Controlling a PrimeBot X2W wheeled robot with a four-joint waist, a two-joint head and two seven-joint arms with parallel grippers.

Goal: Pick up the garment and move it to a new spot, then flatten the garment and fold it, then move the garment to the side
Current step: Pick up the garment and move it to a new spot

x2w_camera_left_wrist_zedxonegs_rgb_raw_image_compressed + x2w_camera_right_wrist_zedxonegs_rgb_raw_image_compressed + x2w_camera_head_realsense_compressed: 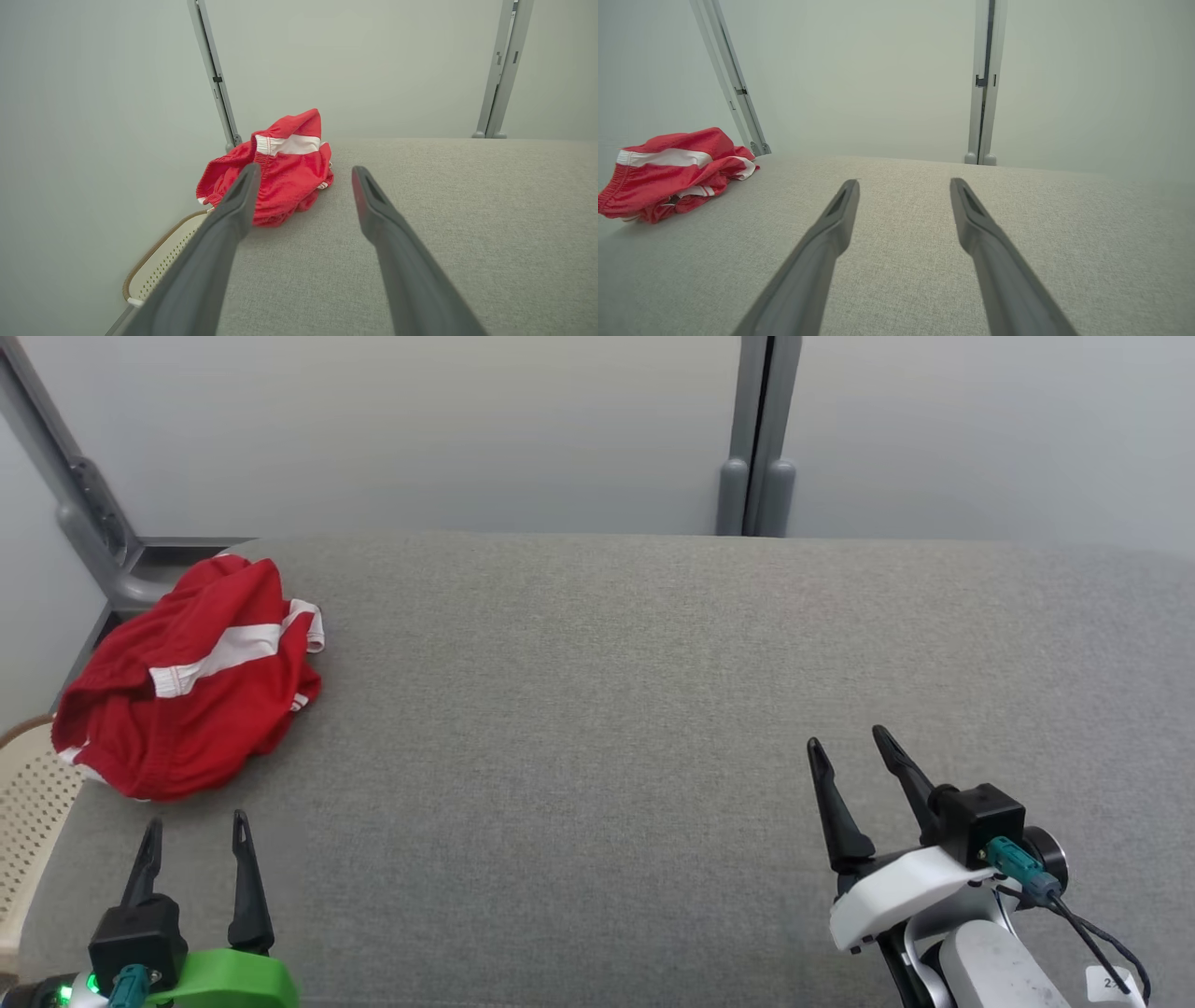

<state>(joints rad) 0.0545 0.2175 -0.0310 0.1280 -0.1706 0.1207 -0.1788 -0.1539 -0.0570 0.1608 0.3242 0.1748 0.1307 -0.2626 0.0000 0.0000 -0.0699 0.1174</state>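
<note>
Red with a white stripe, the garment (191, 686) lies bunched at the far left corner of the grey fabric table (607, 709), overhanging the left edge beside a cream perforated basket (33, 793). The left gripper (197, 818) hovers near it, jaws wide. The right gripper (848, 737), equally wide, holds nothing, with open tabletop between them.

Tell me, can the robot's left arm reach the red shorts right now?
Probably yes. The left gripper is open and points at the crumpled red shorts, which lie just beyond its fingertips near the left edge of the grey fabric surface. Nothing lies between them.
</note>
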